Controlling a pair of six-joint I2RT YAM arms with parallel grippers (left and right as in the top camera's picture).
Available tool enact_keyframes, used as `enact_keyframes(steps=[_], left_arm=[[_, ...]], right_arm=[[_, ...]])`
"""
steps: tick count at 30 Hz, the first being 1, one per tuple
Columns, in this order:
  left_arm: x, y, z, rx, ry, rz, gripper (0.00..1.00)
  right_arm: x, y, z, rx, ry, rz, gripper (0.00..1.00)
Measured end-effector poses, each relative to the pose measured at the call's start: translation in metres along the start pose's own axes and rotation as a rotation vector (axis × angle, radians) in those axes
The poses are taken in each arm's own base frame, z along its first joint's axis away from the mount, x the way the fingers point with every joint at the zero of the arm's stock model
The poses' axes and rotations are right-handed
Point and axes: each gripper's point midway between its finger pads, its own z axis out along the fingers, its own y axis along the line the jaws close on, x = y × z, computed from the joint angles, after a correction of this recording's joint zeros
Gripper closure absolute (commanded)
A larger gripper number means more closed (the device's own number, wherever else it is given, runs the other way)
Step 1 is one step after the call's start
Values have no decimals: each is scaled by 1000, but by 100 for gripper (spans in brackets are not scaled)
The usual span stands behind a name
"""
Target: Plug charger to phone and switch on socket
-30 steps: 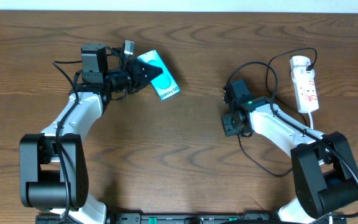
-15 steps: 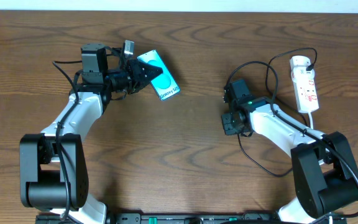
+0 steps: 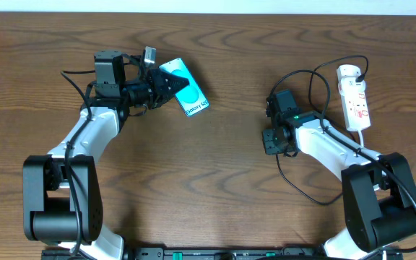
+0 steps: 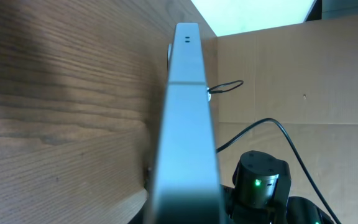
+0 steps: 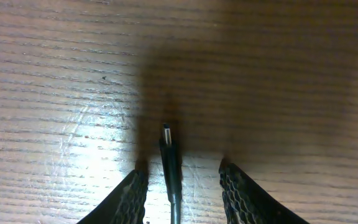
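Phone [image 3: 188, 89] at far left of desk [image 3: 222, 188], teal screen showing from overhead, long axis slanting toward the near right. Clamped at its left end in left hand [image 3: 166, 84]. Edge-on from the left wrist camera, grey side up the middle of the view. Lifted well clear of the wood.

Right hand [image 5: 180, 180] right of centre, pointed down at the desk, fingers [image 5: 132, 193] part-way apart and closed on nothing. Charger [image 5: 169, 158] running up between them with a gap on either side, small metal tip ahead of the fingertips, just over bare wood. Remaining thin black cable looping on the desk near and far of that hand, reaching toward the far right.

Socket [image 3: 355, 97] at far right, white, lengthwise near-to-far, rounded end farthest, red markings on its face. Well apart from the phone. Switch position too small to tell.
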Motion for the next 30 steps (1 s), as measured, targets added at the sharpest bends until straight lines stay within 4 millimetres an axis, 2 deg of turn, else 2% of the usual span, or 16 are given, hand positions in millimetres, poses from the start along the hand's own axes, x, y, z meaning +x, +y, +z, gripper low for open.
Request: enact_keyframes(steps=[4, 6, 30], left_arm=[[0, 0, 0, 0, 0, 0, 93], [0, 0, 0, 0, 0, 0, 93], [0, 0, 0, 0, 0, 0, 93]], right_arm=[[0, 0, 0, -3, -1, 0, 64], [0, 1, 0, -5, -1, 1, 68], [-1, 3, 0, -19, -3, 3, 75]])
